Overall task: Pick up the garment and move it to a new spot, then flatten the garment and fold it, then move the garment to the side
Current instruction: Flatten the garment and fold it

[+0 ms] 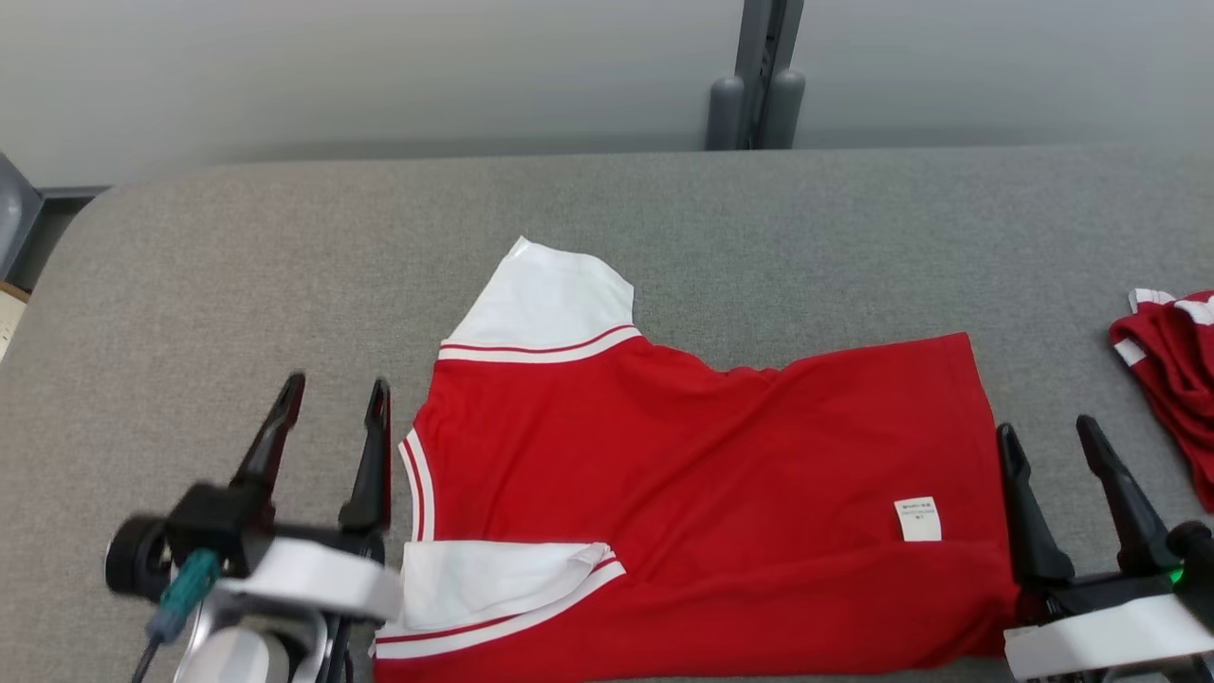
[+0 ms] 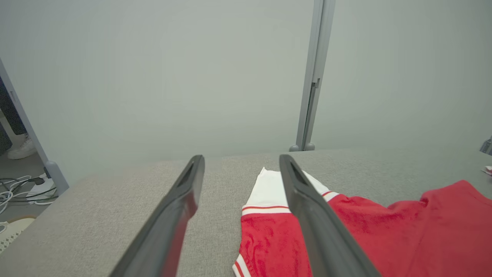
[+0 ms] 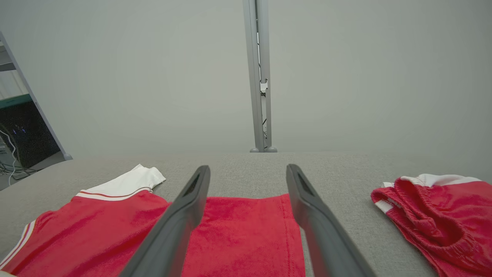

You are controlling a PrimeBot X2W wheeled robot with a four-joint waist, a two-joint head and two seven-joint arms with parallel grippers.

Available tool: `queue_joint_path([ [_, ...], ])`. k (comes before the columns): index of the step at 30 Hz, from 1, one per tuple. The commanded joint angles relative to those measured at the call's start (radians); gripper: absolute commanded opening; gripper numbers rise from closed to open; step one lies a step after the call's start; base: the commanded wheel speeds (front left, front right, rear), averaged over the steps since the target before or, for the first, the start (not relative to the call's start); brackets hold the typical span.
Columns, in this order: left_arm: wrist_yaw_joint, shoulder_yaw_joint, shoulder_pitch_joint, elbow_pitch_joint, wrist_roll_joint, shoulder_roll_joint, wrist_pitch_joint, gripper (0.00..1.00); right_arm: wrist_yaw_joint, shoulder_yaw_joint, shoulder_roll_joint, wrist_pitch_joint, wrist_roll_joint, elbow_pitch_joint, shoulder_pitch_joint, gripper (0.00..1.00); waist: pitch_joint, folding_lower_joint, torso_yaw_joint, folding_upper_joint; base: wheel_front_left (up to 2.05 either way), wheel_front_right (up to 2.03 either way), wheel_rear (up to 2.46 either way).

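1. The garment (image 1: 702, 474), a red shirt with white sleeves, lies spread on the grey table (image 1: 190, 285) straight ahead of you. Its neck end points to your left and its hem to your right.
2. Your left gripper (image 1: 337, 382) hovers just beside the neck end. Its jaws stand wide and it holds nothing.
3. Your right gripper (image 1: 1045, 427) sits at the hem corner, near the small white label (image 1: 917, 519). It too is spread wide and empty, with the inner finger over the red cloth in the wrist view.
4. The body looks flat with only soft creases, so the move and the flattening read as done and folding is the step in hand.
5. The near sleeve (image 1: 493, 579) is already turned in over the red body. The far sleeve (image 1: 545, 294) sticks out flat on the table.
6. The shirt's near edge runs off the bottom of the head view, so you cannot be sure how that edge lies.
7. The next move likely calls for the left gripper to reach to the far sleeve, pinch its white edge and lay it back over the body.
8. Keep the right gripper raised at the hem, so the cloth does not drag while you fold.
9. Stay clear of the second red garment (image 1: 1167, 370), which lies bunched well apart at your right.
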Motion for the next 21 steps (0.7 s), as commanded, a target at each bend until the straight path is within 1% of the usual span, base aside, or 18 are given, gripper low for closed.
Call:
queue_joint_path([
  [1,-0.014,-0.008,-0.072,-0.002,0.006,0.006,0.006,1.00,0.000,-0.004,-0.006,-0.002,0.004,-0.012,-0.026,1.00,0.047,0.0000,-0.002,-0.0001,0.00,0.00,0.00],
  [5,-0.051,-0.046,-0.260,0.041,0.014,-0.001,0.061,1.00,0.000,-0.003,-0.009,-0.011,0.010,-0.028,-0.085,1.00,0.137,0.0000,-0.014,-0.0001,0.00,0.00,0.00],
  [8,-0.091,-0.073,-0.415,0.123,0.016,-0.005,0.107,1.00,0.000,0.001,-0.008,-0.018,0.012,-0.032,-0.131,1.00,0.204,0.0000,-0.029,-0.0001,0.00,0.00,0.00],
  [10,-0.119,-0.093,-0.516,0.202,0.018,-0.010,0.134,1.00,0.000,0.003,-0.007,-0.024,0.013,-0.026,-0.156,1.00,0.240,0.0000,-0.039,-0.0001,0.00,0.00,0.00],
  [11,-0.139,-0.103,-0.607,0.285,0.009,-0.018,0.152,1.00,0.000,0.006,-0.004,-0.030,0.014,-0.018,-0.182,1.00,0.271,0.0000,-0.052,-0.0001,0.00,0.00,0.00],
  [12,-0.148,-0.111,-0.650,0.332,0.009,-0.020,0.163,1.00,0.000,0.008,-0.003,-0.033,0.014,-0.013,-0.192,1.00,0.284,0.0000,-0.059,-0.0001,0.00,0.00,0.00],
  [14,-0.162,-0.118,-0.726,0.415,-0.004,-0.033,0.179,1.00,0.000,0.011,0.000,-0.040,0.015,-0.008,-0.209,1.00,0.305,0.0000,-0.074,-0.0001,0.00,0.00,0.00],
  [18,-0.178,-0.132,-0.849,0.598,-0.012,-0.035,0.221,1.00,0.000,0.016,0.007,-0.049,0.013,0.002,-0.231,1.00,0.331,0.0000,-0.103,-0.0001,0.00,0.00,0.00],
  [19,-0.178,-0.132,-0.849,0.598,-0.012,-0.035,0.221,1.00,0.000,0.016,0.007,-0.049,0.013,0.002,-0.231,1.00,0.331,0.0000,-0.103,-0.0001,0.00,0.00,0.00],
  [20,-0.180,-0.133,-0.872,0.646,-0.014,-0.033,0.230,1.00,0.000,0.019,0.008,-0.051,0.014,0.006,-0.235,1.00,0.336,0.0000,-0.111,-0.0001,0.00,0.00,0.00],
  [21,-0.183,-0.134,-0.917,0.725,-0.012,-0.026,0.238,1.00,0.000,0.023,0.010,-0.054,0.016,0.010,-0.243,1.00,0.345,0.0000,-0.126,-0.0001,0.00,0.00,0.00],
])
